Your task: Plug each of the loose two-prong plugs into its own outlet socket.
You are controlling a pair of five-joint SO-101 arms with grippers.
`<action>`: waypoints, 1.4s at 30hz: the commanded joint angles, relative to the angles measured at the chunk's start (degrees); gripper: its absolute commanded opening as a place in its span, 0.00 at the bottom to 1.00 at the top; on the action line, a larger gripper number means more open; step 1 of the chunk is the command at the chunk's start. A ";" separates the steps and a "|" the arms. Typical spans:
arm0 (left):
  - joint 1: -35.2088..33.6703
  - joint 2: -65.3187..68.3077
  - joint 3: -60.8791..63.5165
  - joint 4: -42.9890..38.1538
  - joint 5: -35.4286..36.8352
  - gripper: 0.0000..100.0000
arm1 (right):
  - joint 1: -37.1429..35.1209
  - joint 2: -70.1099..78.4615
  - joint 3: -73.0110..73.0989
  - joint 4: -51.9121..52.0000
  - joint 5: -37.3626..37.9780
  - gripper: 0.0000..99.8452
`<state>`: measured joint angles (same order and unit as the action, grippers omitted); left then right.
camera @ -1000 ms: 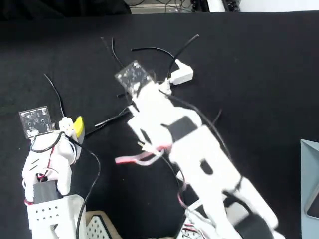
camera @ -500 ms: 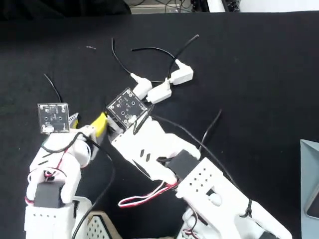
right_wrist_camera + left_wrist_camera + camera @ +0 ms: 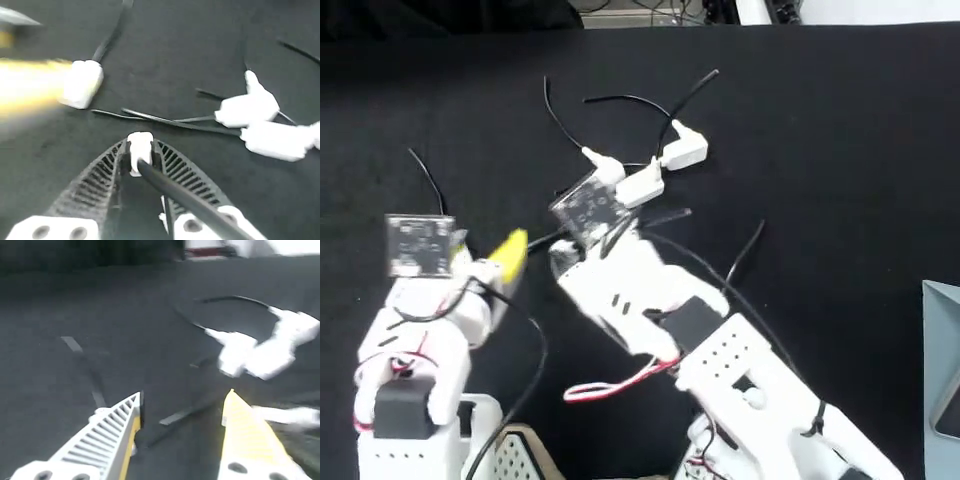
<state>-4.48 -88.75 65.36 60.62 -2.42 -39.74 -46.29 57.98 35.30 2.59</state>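
Left end effector (image 3: 184, 396) hovering over black desk (image 3: 840, 150), fingers standing apart, gripping nothing; white outlet socket lying on desk near its yellow finger (image 3: 508, 255); right end effector (image 3: 141, 150) clamping white two-prong plug (image 3: 139, 141), black cable (image 3: 190, 200) trailing back; white connector pieces (image 3: 645, 182) lying clustered farther right.

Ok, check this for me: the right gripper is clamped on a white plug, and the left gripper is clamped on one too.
One thing is wrong. The right gripper is clamped on a white plug, but the left gripper is open and holds nothing, as the left wrist view shows.
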 commanded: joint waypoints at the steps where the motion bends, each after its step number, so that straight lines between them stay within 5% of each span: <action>1: -11.38 2.81 -5.67 -0.70 -5.63 0.26 | 3.43 -0.66 1.19 -1.41 -1.05 0.01; 10: -15.69 26.37 -12.18 1.49 -16.70 0.32 | 3.87 -0.66 4.18 -1.58 -1.14 0.01; 22: -20.35 58.29 -29.85 5.19 -19.87 0.39 | 3.69 -0.66 6.02 -2.37 -0.97 0.01; 29: -24.04 73.14 -31.69 -6.68 -20.75 0.39 | 3.69 -0.66 6.11 -2.37 -1.14 0.01; 32: -27.82 76.66 -34.42 -10.99 -27.16 0.39 | 3.69 -0.66 6.46 -2.37 -1.14 0.01; 42: -34.42 88.09 -43.65 -12.04 -38.86 0.38 | 3.69 -0.66 8.84 -6.33 -0.79 0.01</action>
<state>-37.01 -4.53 27.65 49.45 -38.29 -36.66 -46.29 67.12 30.29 1.98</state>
